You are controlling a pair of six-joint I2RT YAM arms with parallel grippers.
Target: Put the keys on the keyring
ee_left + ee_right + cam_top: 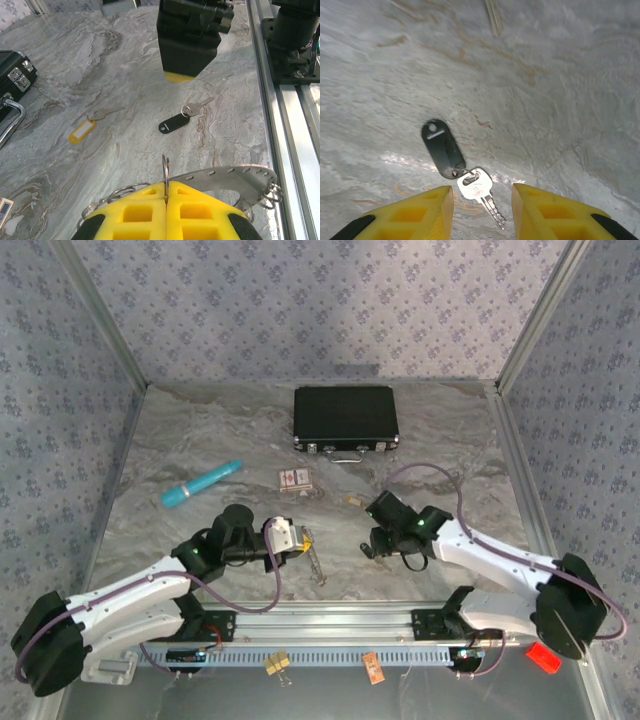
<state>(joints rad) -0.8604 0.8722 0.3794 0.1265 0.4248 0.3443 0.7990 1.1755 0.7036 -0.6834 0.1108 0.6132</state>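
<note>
Marble table (200, 430) bears case (346, 417); teal tube (202, 483); card box (294, 479); tagged key (475, 184).

Two tagged keys (196, 106) (105, 114), one case (345, 418), one card box (294, 479).

Right gripper (482, 194) jaws apart, nothing gripped. Silver key (476, 186) lies flat on the marble worktop (555, 80) between the yellow fingers (415, 215), blade toward the camera. Small ring (465, 173) links it to a black oval tag (441, 147) lying just beyond.
</note>
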